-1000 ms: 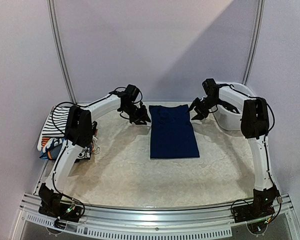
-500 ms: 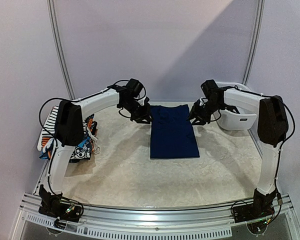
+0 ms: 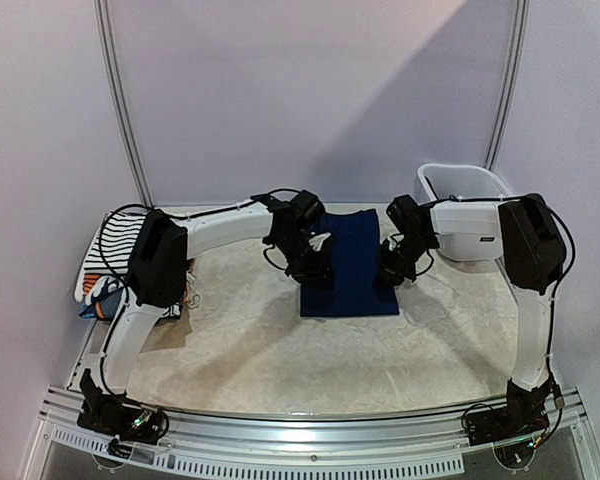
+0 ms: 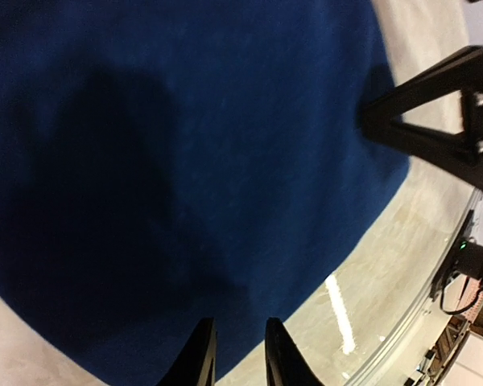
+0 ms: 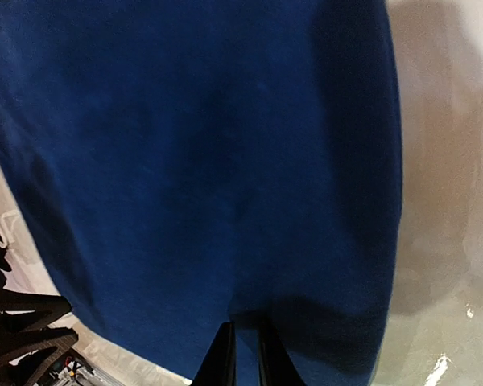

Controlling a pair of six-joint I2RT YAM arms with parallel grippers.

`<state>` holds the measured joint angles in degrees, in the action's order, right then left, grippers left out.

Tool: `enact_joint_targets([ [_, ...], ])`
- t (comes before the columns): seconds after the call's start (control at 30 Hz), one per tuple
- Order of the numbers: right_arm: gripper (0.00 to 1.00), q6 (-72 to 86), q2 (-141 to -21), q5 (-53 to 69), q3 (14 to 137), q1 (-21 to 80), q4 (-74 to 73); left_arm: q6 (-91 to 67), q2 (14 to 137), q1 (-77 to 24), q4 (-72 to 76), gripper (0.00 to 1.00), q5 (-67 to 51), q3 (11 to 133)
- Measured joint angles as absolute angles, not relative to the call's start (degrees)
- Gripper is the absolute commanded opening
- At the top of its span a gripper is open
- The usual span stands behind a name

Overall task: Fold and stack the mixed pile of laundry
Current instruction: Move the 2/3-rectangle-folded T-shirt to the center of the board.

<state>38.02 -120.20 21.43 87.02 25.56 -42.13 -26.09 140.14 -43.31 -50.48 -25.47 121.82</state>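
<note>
Tabletop [image 3: 250, 340]: left fingers [image 4: 200, 358], right fingers [image 5: 222, 358] angled down at side edges of navy garment [image 3: 352, 262], nearly together, grip unclear

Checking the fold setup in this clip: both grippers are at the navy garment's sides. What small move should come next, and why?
Probably pinch fully and lift both edges slightly. The left gripper and right gripper sit at opposite side edges of the navy garment, fingers close together with cloth at their tips, yet it looks flat; a small lift would prove both grips before folding.
</note>
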Motion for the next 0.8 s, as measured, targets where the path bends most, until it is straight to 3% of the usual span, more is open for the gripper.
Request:
enact_joint_targets([
  [0.4,0.06,38.4,-118.3,21.6,79.6,25.7,-37.7,-23.3,139.4,-45.2,-50.3,0.17,-23.8,114.7],
  [0.8,0.06,40.5,-113.4,21.7,72.2,27.6,-35.2,-22.3,131.1,-49.0,-46.3,0.15,-19.4,101.2],
])
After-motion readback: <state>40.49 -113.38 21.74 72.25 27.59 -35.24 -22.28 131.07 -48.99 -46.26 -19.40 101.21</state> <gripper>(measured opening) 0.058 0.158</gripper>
